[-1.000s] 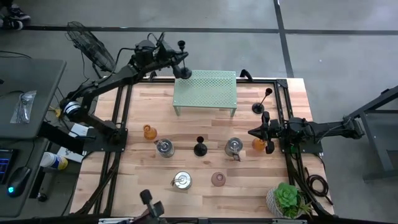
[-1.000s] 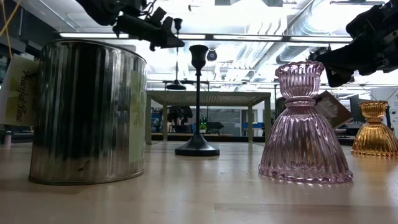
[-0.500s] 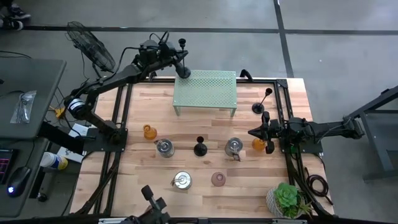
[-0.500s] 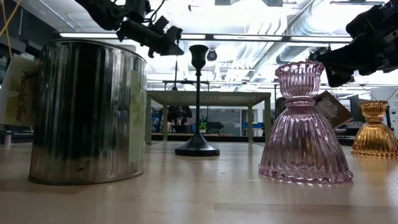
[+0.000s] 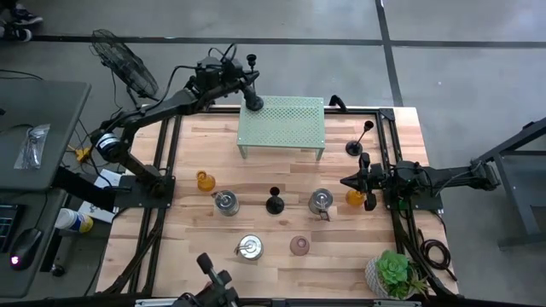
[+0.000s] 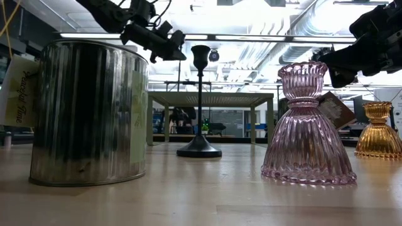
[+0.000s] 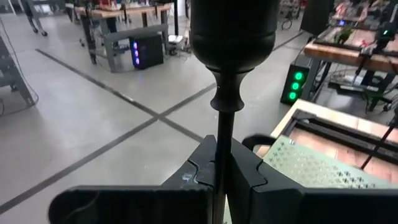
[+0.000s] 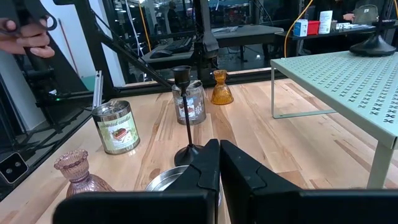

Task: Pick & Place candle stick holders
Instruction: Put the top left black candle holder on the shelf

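The left end effector [image 5: 241,83] is clamped on the stem of a candle stick holder [image 5: 252,100], whose round base rests on or sits just above the far left corner of the pale green perforated stand [image 5: 290,128]; the left wrist view shows its fingers [image 7: 239,169] pinched around the thin stem below the cup. This looks like the placing step, so the next move calls for settling the base flat on the stand, spreading the fingers and lifting away without tipping the holder. A second holder [image 5: 275,202] stands upright mid-worktop between two glass jars, and a third holder [image 5: 356,141] stands at the right edge of the worktop [image 5: 188,264], just right of the stand. The right end effector [image 5: 348,182] waits at the right side near an amber glass holder [image 5: 355,198], its fingers pressed together with nothing in them. Compared with a second ago, the left arm has swung slightly farther right, bringing the holder more upright and its base closer over the stand's corner; everything else standing on the worktop is unchanged.
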`<state>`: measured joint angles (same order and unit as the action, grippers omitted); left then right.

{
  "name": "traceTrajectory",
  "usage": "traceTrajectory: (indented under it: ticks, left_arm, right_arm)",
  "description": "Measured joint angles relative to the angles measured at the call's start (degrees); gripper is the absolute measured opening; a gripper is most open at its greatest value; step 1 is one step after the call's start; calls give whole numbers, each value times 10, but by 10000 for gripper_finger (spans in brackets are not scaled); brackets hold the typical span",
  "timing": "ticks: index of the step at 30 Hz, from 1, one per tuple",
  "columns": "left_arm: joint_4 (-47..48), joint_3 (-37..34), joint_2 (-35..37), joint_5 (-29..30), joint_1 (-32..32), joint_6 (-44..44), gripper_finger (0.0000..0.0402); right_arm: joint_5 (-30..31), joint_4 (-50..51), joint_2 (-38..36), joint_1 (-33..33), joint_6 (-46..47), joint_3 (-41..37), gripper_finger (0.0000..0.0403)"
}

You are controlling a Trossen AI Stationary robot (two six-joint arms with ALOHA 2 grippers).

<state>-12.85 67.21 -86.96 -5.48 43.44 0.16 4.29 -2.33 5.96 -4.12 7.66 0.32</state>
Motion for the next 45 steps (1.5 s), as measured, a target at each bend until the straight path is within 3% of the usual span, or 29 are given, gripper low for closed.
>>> traceTrajectory:
  ticks: [45]
  left_arm:
    - [-24, -4, -8, 22, 0, -6, 5]
  right_arm:
    - [0, 0, 0, 0, 0, 0, 4]
